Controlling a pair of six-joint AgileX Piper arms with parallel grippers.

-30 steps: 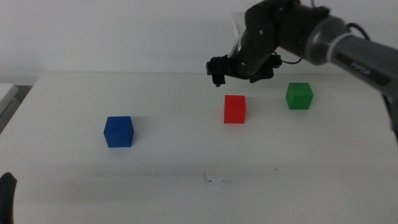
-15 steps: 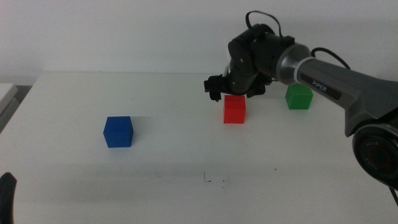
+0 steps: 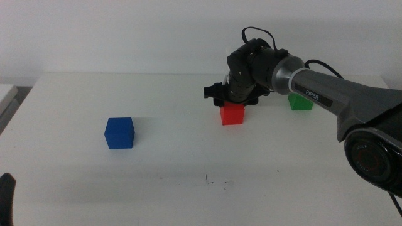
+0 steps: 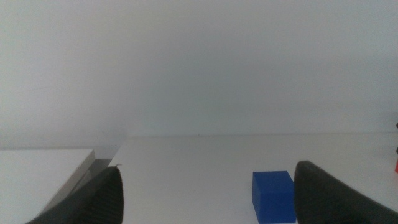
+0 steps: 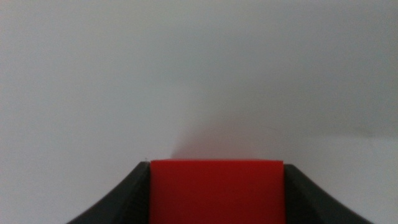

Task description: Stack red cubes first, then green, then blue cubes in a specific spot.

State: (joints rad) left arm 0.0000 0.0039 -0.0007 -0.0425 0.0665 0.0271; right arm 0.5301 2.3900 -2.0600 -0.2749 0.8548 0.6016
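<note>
The red cube sits on the white table right of centre. My right gripper has come down over it. In the right wrist view the cube fills the gap between the two dark jaws of the gripper, which press on both its sides. The green cube stands just to the right, partly hidden behind the right arm. The blue cube stands at the left and also shows in the left wrist view. My left gripper is open and empty, waiting at the bottom left corner. The marked spot is a few dark scuffs near the front.
The right arm reaches in from the right across the back of the table. A white block lies off the table's left edge. The table's back edge runs just behind the cubes.
The right gripper has dropped from above and behind the red cube down onto it and closed on it. The red cube has shifted slightly to the left. The left arm has not moved.
</note>
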